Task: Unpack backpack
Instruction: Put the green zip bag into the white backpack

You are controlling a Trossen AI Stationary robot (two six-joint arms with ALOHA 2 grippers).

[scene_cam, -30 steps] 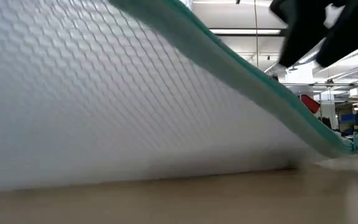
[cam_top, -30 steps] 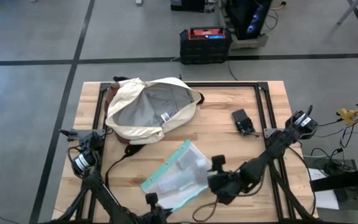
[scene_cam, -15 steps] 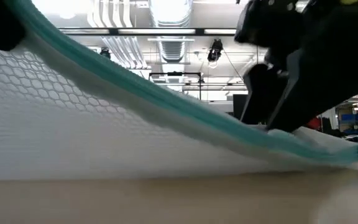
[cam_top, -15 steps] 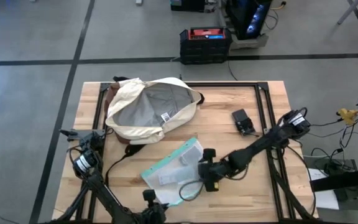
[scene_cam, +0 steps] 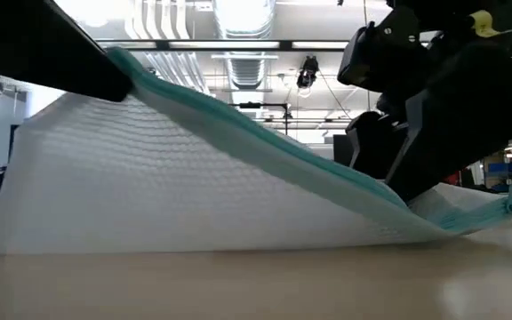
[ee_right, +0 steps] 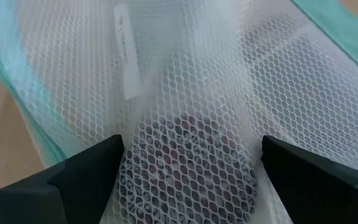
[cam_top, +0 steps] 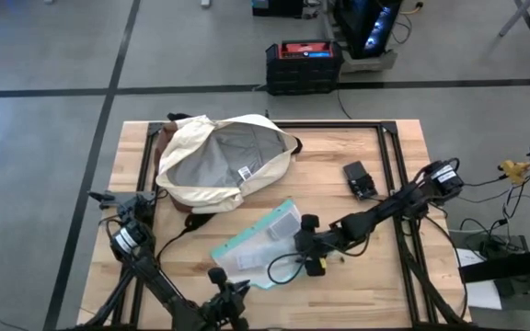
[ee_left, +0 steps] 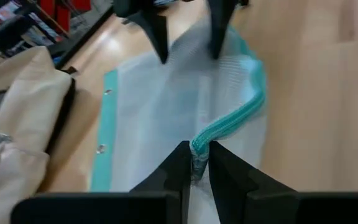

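Cream backpack (cam_top: 219, 161) lies well behind both grippers: left gripper (ee_left: 196, 163) pinches the mesh pouch (cam_top: 258, 244); right gripper (cam_top: 304, 246) spread wide over it.

The cream-white backpack (cam_top: 221, 161) is laid flat at the table's far left. It is unzipped, and its grey lining is exposed.

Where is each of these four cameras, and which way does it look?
High: overhead, straight down; wooden table, cream-white fabric backpack, both arms.
Low: table height, level; clear teal-edged mesh pouch, dark arms.
Left wrist: left claw pinching the pouch's teal edge.
Right wrist: open right claw over the mesh.
All four share the pouch.
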